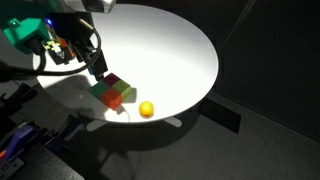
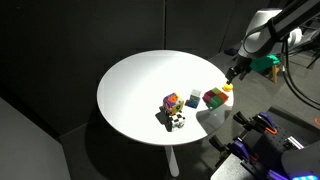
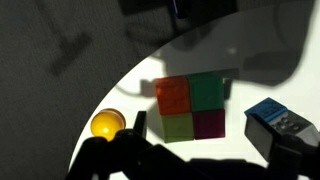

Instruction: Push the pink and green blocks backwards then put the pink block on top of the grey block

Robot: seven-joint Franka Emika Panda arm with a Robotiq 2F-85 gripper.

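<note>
While the gripper (image 1: 97, 70) hangs above the table (image 1: 180, 40) rim, jaws spread and empty, the pink block (image 3: 209, 124) touches the green block (image 3: 207, 92) at its 6 o'clock in the wrist view. The grey block (image 3: 268, 110) sits apart at pink's 3 o'clock.

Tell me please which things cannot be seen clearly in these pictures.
- Gripper: wrist view, only a dark silhouette along the bottom edge; fingertips unclear.
- Grey block: wrist view, lower part hidden by the gripper's dark finger.
- Toy cluster: in an exterior view, too small to tell its pieces.
</note>
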